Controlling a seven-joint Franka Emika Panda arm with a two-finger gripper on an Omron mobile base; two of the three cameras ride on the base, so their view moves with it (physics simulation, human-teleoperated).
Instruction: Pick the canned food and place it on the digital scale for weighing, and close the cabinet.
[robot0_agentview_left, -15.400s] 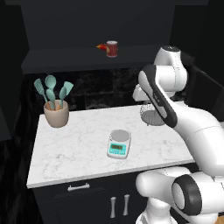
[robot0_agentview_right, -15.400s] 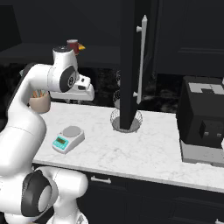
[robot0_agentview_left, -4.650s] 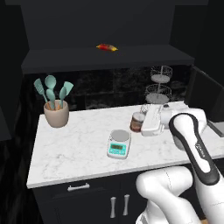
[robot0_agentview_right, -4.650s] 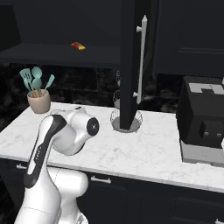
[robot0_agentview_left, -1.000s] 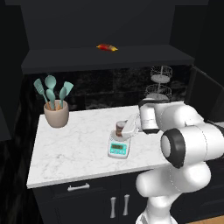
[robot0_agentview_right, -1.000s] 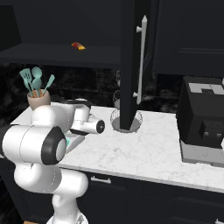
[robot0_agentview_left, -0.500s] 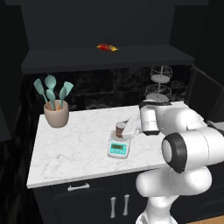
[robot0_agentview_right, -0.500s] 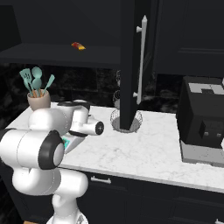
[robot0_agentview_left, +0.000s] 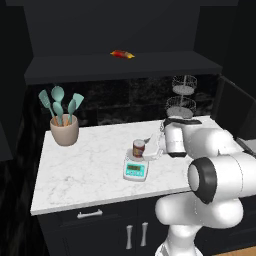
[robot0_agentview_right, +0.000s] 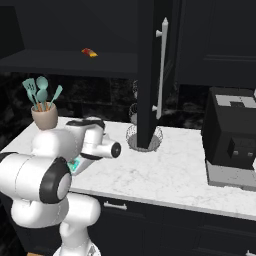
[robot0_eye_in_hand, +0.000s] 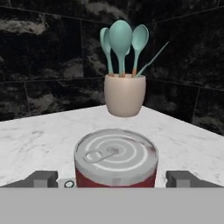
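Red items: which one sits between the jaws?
The canned food, upright on the digital scale; the red-and-yellow packet lies flat on the cabinet shelf.

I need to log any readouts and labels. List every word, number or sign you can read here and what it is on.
None can be read.
Scale: the front display shows dark marks, too small to read.
Can: a plain ringed lid with a pull tab; no print shows on it.
Red-and-yellow packet on the shelf: too small to read.

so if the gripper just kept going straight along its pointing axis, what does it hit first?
The small dark-red can with the pale metal top: it sits between the fingertips, right at the gripper. Beyond it, probably the beige utensil holder.
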